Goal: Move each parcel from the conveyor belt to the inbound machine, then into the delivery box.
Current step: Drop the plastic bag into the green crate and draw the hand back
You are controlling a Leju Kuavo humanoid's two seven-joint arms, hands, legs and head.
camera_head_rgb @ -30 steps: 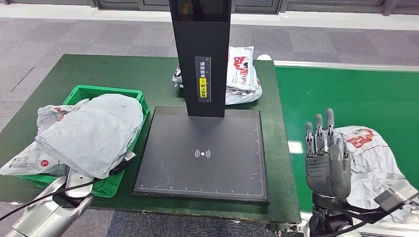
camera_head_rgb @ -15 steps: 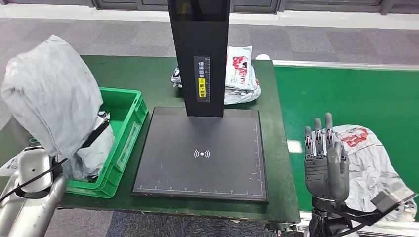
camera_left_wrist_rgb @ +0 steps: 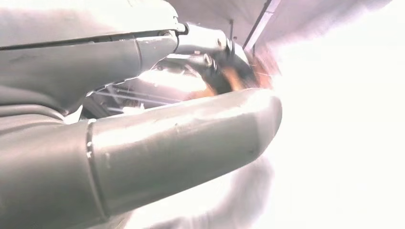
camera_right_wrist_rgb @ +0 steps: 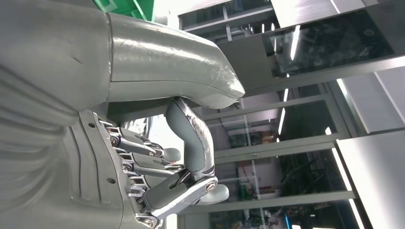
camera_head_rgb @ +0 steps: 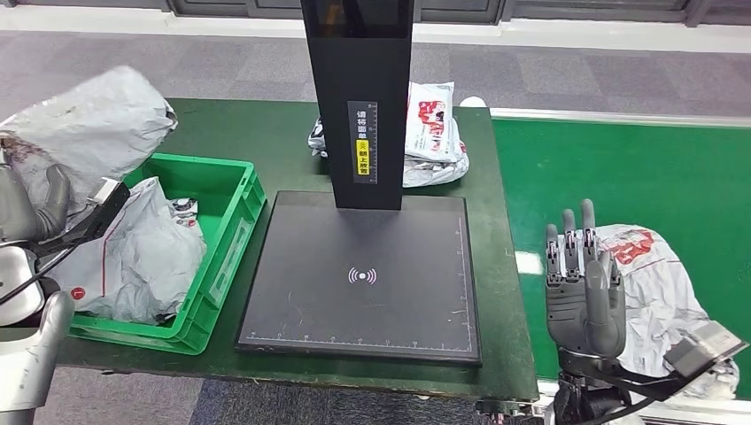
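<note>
My left hand (camera_head_rgb: 34, 199) is raised at the far left, left of the green delivery box (camera_head_rgb: 232, 232). It grips a crumpled grey parcel (camera_head_rgb: 93, 119) that hangs above the box's left end. The left wrist view has my thumb (camera_left_wrist_rgb: 181, 143) against the parcel's bright, washed-out surface (camera_left_wrist_rgb: 334, 143). Another grey parcel (camera_head_rgb: 133, 261) lies in the box. My right hand (camera_head_rgb: 584, 288) stands upright with fingers apart and holds nothing. It is just left of a white and red parcel (camera_head_rgb: 664, 283) on the green conveyor belt (camera_head_rgb: 638, 168). The inbound machine's black plate (camera_head_rgb: 363, 274) is bare.
The machine's black column (camera_head_rgb: 359, 97) rises at the plate's far edge. Behind it on the green table (camera_head_rgb: 257, 133) lies a heap of white and red parcels (camera_head_rgb: 434, 133). Grey floor runs beyond the table.
My left hand has lifted the grey parcel off the box and swung it up and to the left, uncovering the parcel in the box. My right hand has barely moved.
</note>
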